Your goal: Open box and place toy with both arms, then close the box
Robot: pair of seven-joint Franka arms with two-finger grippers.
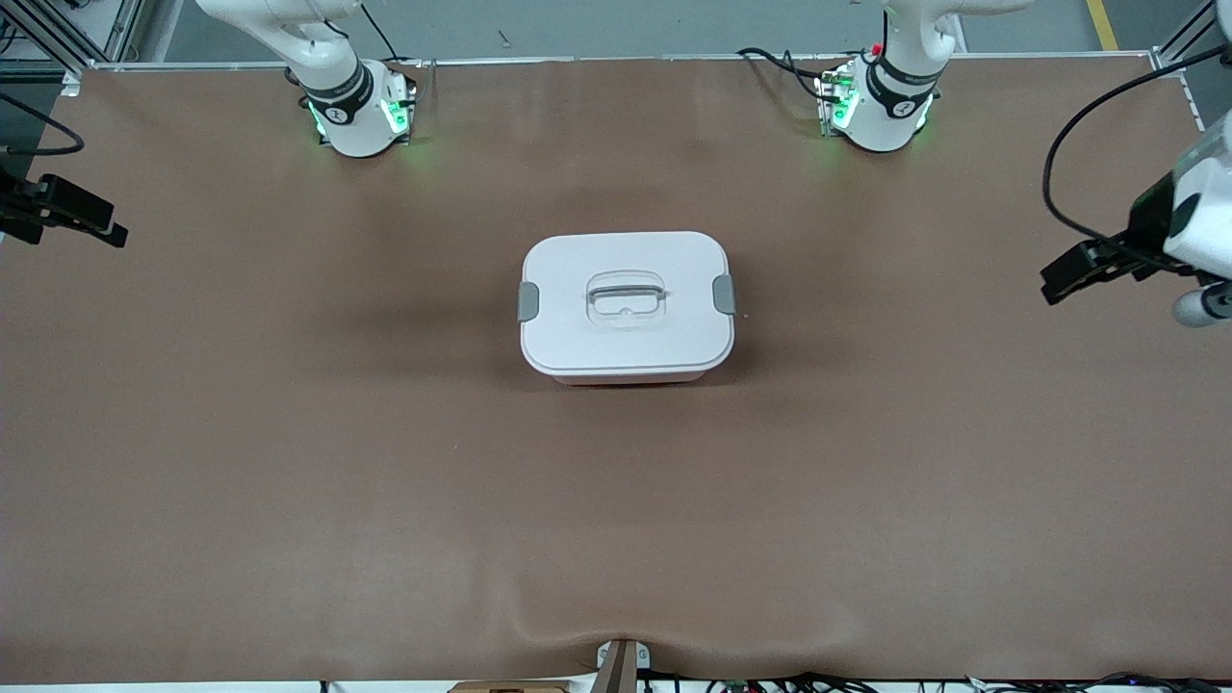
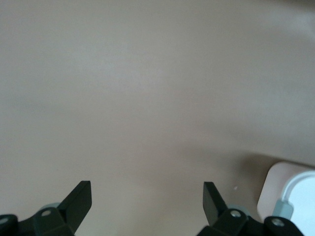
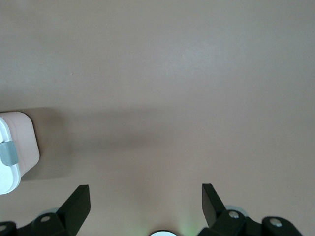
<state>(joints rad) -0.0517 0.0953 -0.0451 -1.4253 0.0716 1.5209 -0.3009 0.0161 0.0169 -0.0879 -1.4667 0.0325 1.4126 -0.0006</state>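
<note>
Box (image 1: 626,306) sits near the middle of the table (image 1: 289,433), its white lid (image 1: 626,260) seated flat, one grey latch (image 1: 528,301) at the end toward the right arm and another (image 1: 724,294) at the end toward the left arm, both lying against the rim. A recessed handle (image 1: 626,296) shows in the middle of the lid.

No toy is in view anywhere on the table (it may be inside the box, or out of the pictures; the lid hides which). So the scene fits two stages alike: a closed box waiting to be opened for a toy, or a box with the toy inside and the lid back on. The pictures do not settle which.

Left gripper (image 1: 1088,268) hangs over the table's edge at the left arm's end, well apart from the box; in its wrist view its fingers (image 2: 78,201) stand wide apart with only bare table between them. Right gripper (image 1: 91,219) hangs over the edge at the right arm's end, its fingers (image 3: 78,204) likewise spread wide and holding nothing. The right arm waits; the left arm is moving.

Count: one box, one lid, two latches, one handle, two grippers, no visible toy.
</note>
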